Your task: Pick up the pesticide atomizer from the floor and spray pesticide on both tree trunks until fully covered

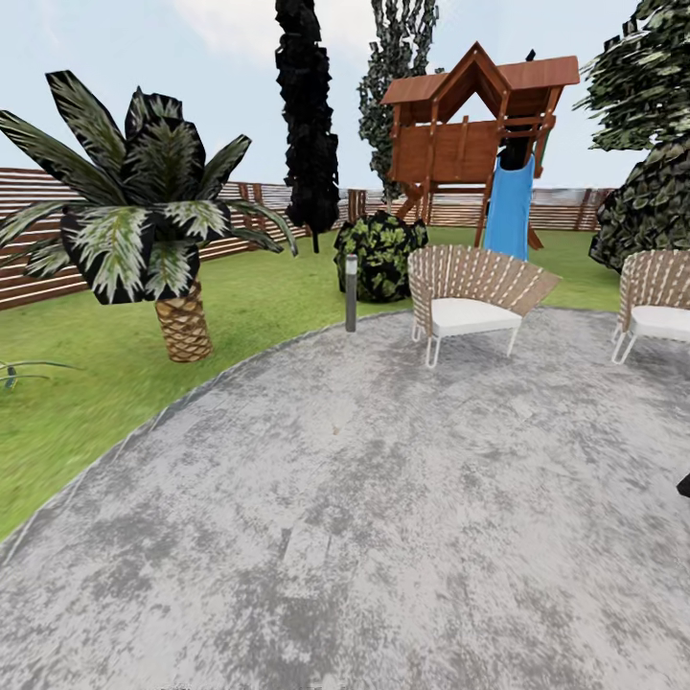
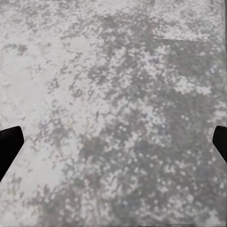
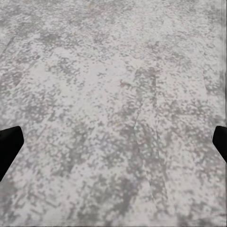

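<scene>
Standing on: round grey stone paving [image 1: 383,517], the head camera looking out over the garden; I take the paving edge as my landmark.
Left jaws [image 2: 113,142]: spread wide, grasping nothing; dark fingertips [image 2: 9,146] sit at either side of the wrist view, with bare paving between them.
Right jaws [image 3: 113,142]: likewise spread and empty over paving, fingertips [image 3: 9,146] far apart.
Why held so: my guess is both arms hang low and idle while I travel, ready for a pickup later.
Task's thing: the atomizer is not located from this spot; I judge it lies out on the grass [image 1: 86,422] beyond the paving edge, so I am searching.
Paving edge: curves from near left away toward a thin grey bollard [image 1: 351,292] standing right at it.
Beyond the edge: short palm [image 1: 182,321] on the grass, dark shrub [image 1: 381,251] just behind the bollard, slatted fence [image 1: 38,278] far back.
On the paving: two wicker chairs [image 1: 470,297], far side.
Open room: broad bare paving ahead; the grass between palm and bollard looks passable.
Far off: wooden playhouse [image 1: 470,125] with blue slide [image 1: 508,206].
</scene>
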Robot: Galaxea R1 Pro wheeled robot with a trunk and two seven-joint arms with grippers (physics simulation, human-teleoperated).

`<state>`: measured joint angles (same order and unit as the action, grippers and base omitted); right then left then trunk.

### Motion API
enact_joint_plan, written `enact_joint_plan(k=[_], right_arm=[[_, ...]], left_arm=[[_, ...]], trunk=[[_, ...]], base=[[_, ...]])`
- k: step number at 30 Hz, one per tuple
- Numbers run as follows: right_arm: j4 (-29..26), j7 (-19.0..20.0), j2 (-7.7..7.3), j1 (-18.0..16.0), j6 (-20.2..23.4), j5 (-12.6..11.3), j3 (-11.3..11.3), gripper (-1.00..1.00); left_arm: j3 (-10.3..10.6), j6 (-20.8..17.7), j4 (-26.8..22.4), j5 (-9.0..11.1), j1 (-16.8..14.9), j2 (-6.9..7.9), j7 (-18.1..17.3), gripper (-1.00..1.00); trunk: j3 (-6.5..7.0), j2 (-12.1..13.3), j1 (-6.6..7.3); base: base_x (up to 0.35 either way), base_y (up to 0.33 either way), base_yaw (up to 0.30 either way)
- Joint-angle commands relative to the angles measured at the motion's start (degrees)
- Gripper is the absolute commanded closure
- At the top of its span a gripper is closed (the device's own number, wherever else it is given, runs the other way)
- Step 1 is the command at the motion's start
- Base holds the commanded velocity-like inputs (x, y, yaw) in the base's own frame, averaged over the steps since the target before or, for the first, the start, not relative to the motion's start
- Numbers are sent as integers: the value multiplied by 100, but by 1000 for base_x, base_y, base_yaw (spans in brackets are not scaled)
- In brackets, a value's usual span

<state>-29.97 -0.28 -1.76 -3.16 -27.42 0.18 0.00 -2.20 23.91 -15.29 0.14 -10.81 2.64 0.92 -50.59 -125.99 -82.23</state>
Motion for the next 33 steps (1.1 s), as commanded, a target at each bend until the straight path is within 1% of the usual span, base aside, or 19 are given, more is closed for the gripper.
enact_joint_plan(k=[1,7,24,27,29,31,33], right_arm=[[0,1,0,0,0,0,0,-100],[-2,1,0,0,0,0,0,-100],[-15,-6,-1,0,0,-14,-20,-100],[-21,-7,0,0,0,-16,-100,-100],[-22,-2,0,0,0,-15,-236,-100],[-20,0,0,0,0,-12,-317,-100],[-19,1,0,0,0,-11,-348,-100]], left_arm=[[0,0,0,-2,0,0,-2,-100],[0,0,0,-5,0,0,0,-100],[0,0,0,-5,0,0,-2,-100],[0,0,0,-5,0,0,-1,-100],[0,0,0,-5,0,0,0,-100],[0,0,0,-5,0,0,-1,-100],[0,0,0,-5,0,0,-1,-100]], trunk=[[-5,0,0],[-35,0,0],[-125,0,0],[-137,0,0],[-146,0,0],[-156,0,0],[-167,0,0]], base=[[-202,229,-273],[-135,155,-271],[-5,6,-265],[0,0,-266],[0,0,-266],[0,0,-259],[0,0,-250]])
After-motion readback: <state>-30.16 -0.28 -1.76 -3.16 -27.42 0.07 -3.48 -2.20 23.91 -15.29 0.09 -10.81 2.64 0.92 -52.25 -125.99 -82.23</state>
